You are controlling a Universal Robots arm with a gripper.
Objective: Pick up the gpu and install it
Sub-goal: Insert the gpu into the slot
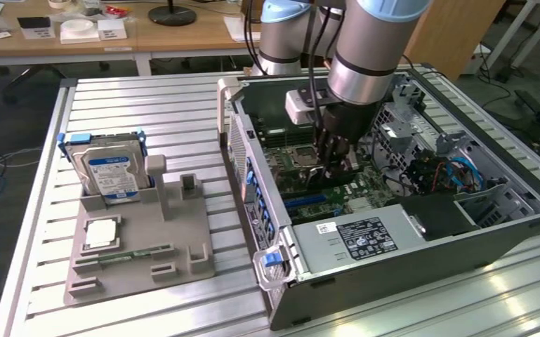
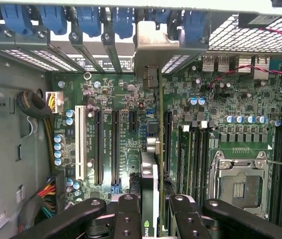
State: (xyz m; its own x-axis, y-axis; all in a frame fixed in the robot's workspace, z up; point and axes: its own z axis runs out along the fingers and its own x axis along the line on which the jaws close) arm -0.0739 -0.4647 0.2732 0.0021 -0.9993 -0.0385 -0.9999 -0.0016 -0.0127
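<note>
desk (image 1: 148, 105): slatted metal top; grey parts holder (image 1: 185, 263) is seen at the exterior view's left.
holder contents: hard drive (image 1: 110, 172) is stood upright at the far end; processor (image 1: 101, 234) and memory stick (image 1: 124, 257) are laid flat nearer.
computer case (image 1: 494, 232): laid on its side, opened, just right of the holder.
tool (image 1: 337, 160): located inside the case over the motherboard (image 2: 106, 99); fingers (image 2: 126, 219) are clamped on the gpu (image 2: 149, 184).
gpu: held on edge, parallel to the expansion slots (image 2: 115, 149), bracket end set at the rear slot openings; seating cannot be told.
</note>
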